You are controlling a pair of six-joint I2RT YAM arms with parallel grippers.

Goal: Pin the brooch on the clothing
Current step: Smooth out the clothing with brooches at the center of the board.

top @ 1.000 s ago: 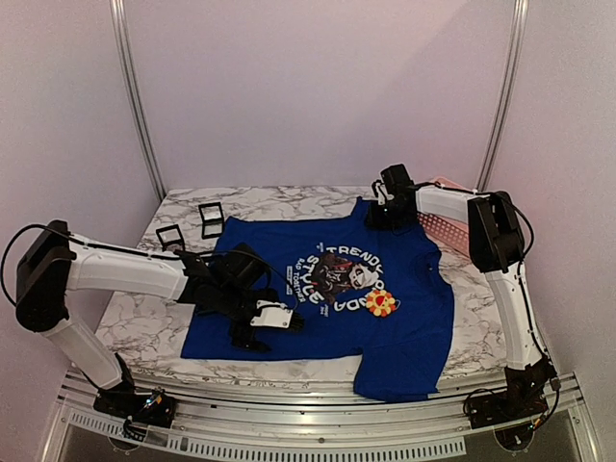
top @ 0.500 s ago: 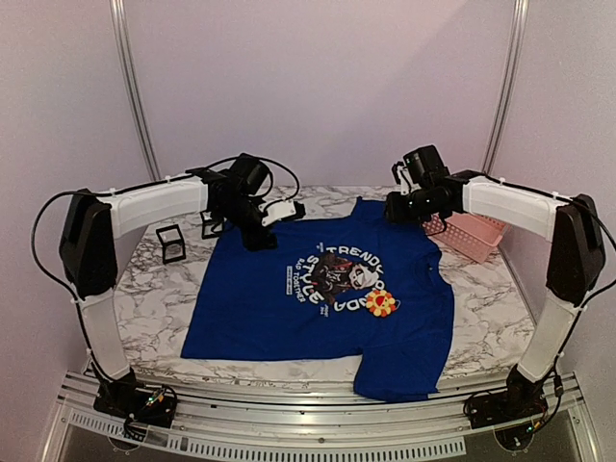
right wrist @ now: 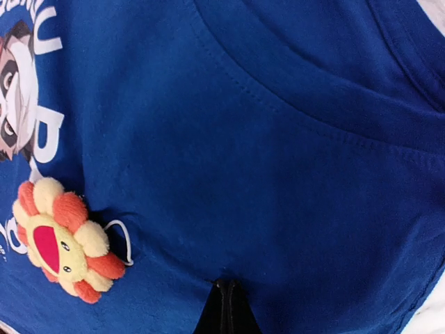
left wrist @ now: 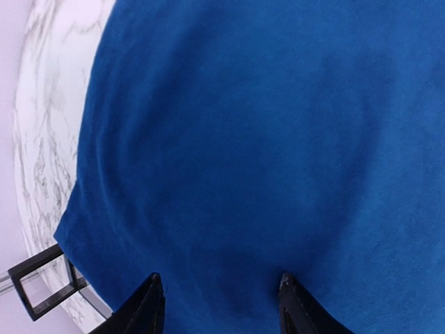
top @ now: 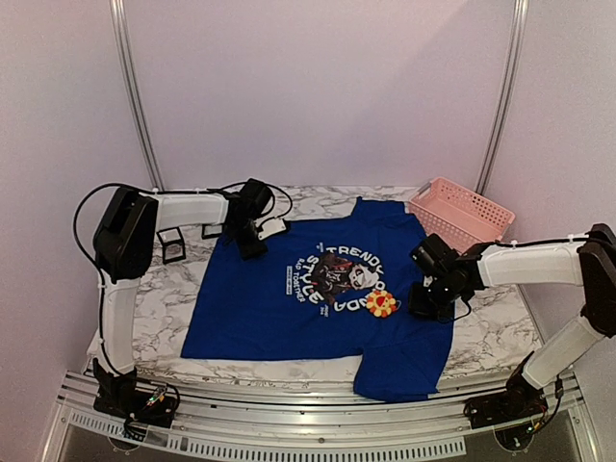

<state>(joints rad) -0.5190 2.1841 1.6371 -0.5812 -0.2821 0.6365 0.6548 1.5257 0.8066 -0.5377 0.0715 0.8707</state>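
Fabric of the royal blue T-shirt (top: 241, 327) is lying spread flat on the marble table (top: 154, 298), panda print facing up. The brooch (top: 382, 304) is sitting on the shirt at about four o'clock of the print, beside the lettering. The right gripper (right wrist: 224, 284) is pointing down at the blue cloth near the brooch, at its three o'clock in the top view. Its jaws are pressing fully together, but whether they are pinching any cloth I cannot tell. The left gripper (left wrist: 221, 278) is hanging over the shirt's ten o'clock corner, jaws standing apart with only cloth beneath them. A black square box (left wrist: 38, 278) is standing on the marble just off that edge, and a pink basket (top: 460, 214) is sitting at the shirt's one o'clock.
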